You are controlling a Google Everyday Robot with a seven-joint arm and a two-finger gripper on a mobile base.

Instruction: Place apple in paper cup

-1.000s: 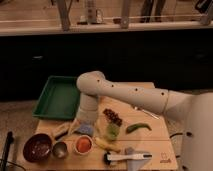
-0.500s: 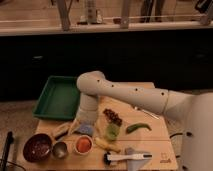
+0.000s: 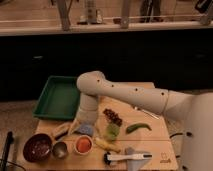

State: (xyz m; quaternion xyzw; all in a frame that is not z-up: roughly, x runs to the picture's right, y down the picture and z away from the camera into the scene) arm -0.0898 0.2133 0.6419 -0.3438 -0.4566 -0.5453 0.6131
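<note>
Nothing has visibly shifted since the earlier frames; the arm and the objects lie as before. The small round orange-red apple (image 3: 83,144) sits inside the short white paper cup (image 3: 83,152), filling its mouth, near the front edge of the pale wooden table (image 3: 152,145). Just behind the cup and slightly to its left, the pincer (image 3: 78,126) hangs low over the table; it is open. The white arm (image 3: 125,95) drops to it from a bent elbow above the cup, and its upper link stretches away to the right. Left of the cup stand a small shiny metal cup (image 3: 60,149) and then a brown bowl (image 3: 37,147). Behind it to the right are a translucent green cup (image 3: 112,131) and dark red grapes (image 3: 112,116). Well behind it lies a green tray (image 3: 57,97).
</note>
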